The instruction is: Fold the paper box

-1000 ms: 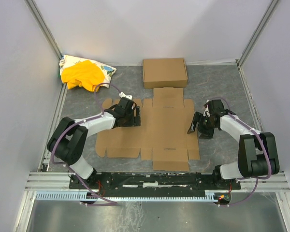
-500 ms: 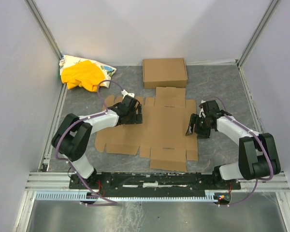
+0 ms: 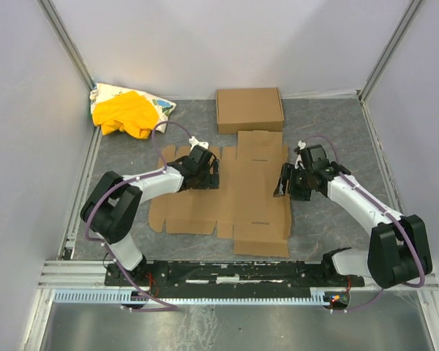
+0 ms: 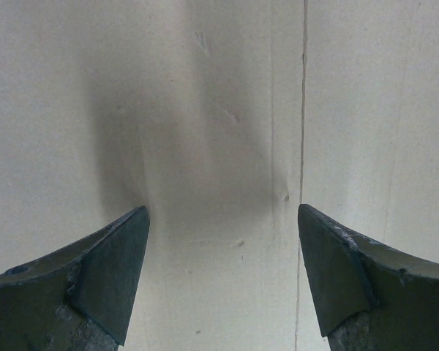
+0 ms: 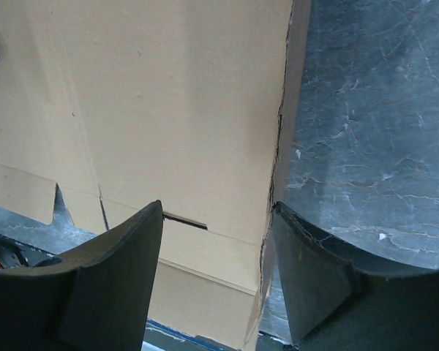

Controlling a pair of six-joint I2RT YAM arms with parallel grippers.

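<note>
The paper box (image 3: 238,194) lies as a wide flat brown sheet in the middle of the table. My left gripper (image 3: 205,172) is open over its left panel. In the left wrist view the gripper (image 4: 223,270) is close above bare cardboard (image 4: 205,110) with a crease line. My right gripper (image 3: 285,183) is open at the sheet's right edge, where the side flap stands raised. In the right wrist view the gripper (image 5: 216,270) straddles that flap's edge, with the cardboard (image 5: 168,110) filling the left and the edge against the right finger (image 5: 314,285).
Another neat closed brown carton (image 3: 249,110) lies at the back, just beyond the sheet. A yellow cloth bundle (image 3: 124,113) sits in the back left corner. Grey walls and metal rails bound the dark table mat (image 5: 373,146).
My right gripper has moved left and back, pushing the sheet's right flap up and inward. The sheet has slid and turned slightly. My left gripper has moved a little right on the sheet.
</note>
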